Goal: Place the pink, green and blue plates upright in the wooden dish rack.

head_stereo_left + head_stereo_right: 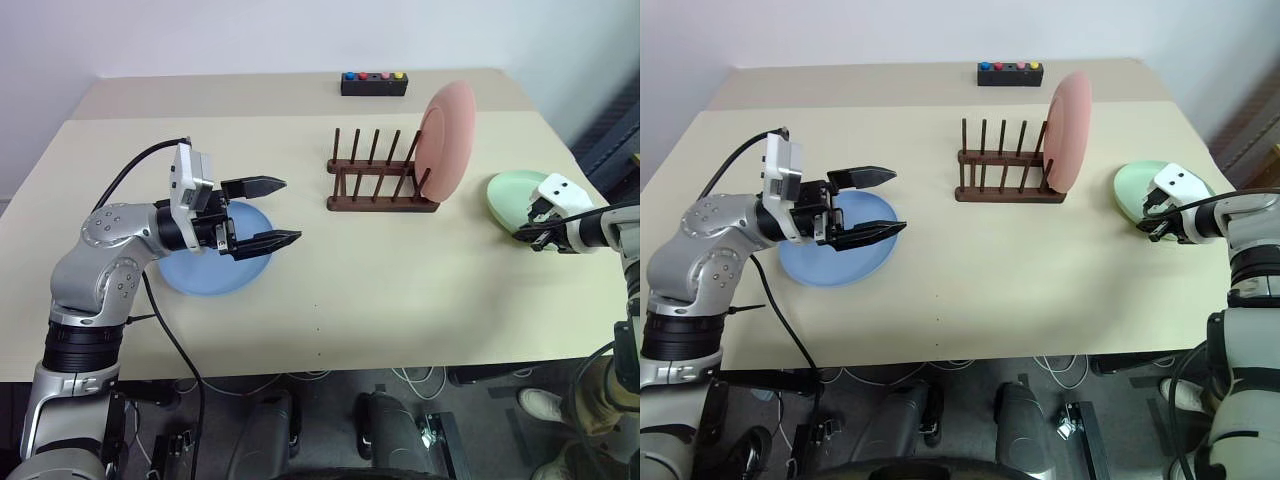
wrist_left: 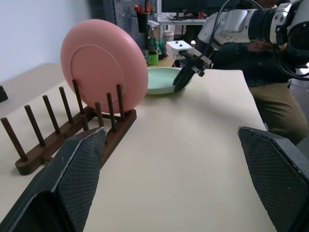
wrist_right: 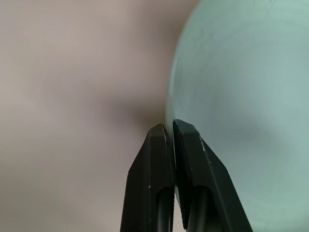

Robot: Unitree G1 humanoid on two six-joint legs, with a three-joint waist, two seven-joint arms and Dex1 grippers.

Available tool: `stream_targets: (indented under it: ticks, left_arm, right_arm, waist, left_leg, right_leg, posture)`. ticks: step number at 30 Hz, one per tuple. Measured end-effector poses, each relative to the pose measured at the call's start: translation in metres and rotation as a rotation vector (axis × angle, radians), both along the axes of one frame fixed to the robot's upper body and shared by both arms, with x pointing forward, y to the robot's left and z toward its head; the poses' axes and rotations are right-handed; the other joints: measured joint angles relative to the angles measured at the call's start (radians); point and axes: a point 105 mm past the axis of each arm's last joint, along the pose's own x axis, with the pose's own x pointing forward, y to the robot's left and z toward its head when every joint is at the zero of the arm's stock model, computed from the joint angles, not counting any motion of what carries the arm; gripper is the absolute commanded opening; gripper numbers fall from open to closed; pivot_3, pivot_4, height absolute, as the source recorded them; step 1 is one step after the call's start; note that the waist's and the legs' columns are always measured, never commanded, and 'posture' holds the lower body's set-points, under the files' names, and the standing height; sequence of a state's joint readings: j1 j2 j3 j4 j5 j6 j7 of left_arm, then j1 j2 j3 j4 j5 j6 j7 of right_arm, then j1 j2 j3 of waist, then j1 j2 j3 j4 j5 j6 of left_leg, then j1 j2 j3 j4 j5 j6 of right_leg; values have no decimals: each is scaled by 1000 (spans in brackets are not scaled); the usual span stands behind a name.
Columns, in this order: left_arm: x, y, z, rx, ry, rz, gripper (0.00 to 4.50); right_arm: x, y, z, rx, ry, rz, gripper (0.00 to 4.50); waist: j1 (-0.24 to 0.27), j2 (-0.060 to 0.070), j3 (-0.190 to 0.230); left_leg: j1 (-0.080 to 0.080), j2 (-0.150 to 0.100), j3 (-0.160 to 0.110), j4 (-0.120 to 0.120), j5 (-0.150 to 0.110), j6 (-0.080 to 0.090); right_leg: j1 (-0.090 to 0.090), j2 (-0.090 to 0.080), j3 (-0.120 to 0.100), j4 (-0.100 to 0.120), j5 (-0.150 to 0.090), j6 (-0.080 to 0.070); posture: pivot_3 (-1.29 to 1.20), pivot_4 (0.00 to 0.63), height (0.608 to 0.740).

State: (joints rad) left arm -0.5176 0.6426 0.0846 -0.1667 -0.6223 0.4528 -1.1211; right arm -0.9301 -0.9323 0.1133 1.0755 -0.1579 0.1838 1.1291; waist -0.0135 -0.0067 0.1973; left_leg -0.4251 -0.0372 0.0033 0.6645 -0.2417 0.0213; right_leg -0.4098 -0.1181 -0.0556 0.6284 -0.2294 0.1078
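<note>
The pink plate stands upright at the right end of the wooden dish rack, leaning between the last pegs. To its right the green plate lies on the table. My right gripper is shut on that plate's near rim, and the right wrist view shows the fingers pinching the rim of the green plate. At the left the blue plate lies flat. My left gripper hovers over its right edge, open and empty, pointing towards the rack.
A black box with coloured buttons sits at the back of the table, behind the rack. A black cable hangs off the front edge near my left arm. A person sits beyond the table's right end.
</note>
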Motion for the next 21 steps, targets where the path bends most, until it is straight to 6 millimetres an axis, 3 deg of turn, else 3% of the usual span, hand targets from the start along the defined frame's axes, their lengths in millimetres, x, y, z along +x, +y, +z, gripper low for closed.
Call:
stream_targets:
  ticks: [4, 10, 12, 16, 18, 21]
  left_arm:
    - [1, 1, 0, -2, 3, 4, 4500]
    - [3, -1, 1, -18, 1, 8, 4500]
    - [3, -1, 1, -18, 3, 8, 4500]
    - [3, 0, 2, -22, 2, 12, 4500]
    - [3, 1, 2, -22, 1, 13, 4500]
    - [3, 2, 2, -21, 0, 17, 4500]
  right_arm:
    - [6, 1, 11, 27, -53, -19, 28]
    - [37, 10, 96, 170, -403, -105, 28]
    - [42, 13, 109, 168, -467, -110, 28]
    - [59, 46, 135, 367, -606, -62, 28]
    - [60, 57, 162, 557, -706, -45, 28]
    - [49, 71, 223, 816, -894, 59, 28]
  waist:
    - [-1, 0, 0]
    - [-4, 1, 0]
    - [-2, 1, 0]
    - [-3, 1, 1]
    - [-2, 3, 2]
    - [3, 4, 3]
  left_leg:
    - [0, 0, 0, 0, 0, 0]
    - [0, 0, 0, -1, 0, -1]
    - [0, 0, 0, -1, 0, -1]
    - [0, 0, 0, -1, 0, -1]
    - [-1, 0, 0, -1, 0, -1]
    - [-1, 0, 0, -1, 0, 0]
  right_leg:
    - [0, 0, 0, 0, 0, 0]
    - [-1, 0, 0, 0, 0, 0]
    - [-1, 0, 0, 0, 0, 0]
    - [-1, 0, 0, 1, 0, 0]
    - [-2, 0, 0, 1, 0, 0]
    - [-1, 0, 0, 0, 0, 0]
  posture:
    - [0, 150, 735]
    - [0, 150, 735]
    - [0, 150, 735]
    - [0, 150, 735]
    - [0, 150, 735]
    - [0, 150, 735]
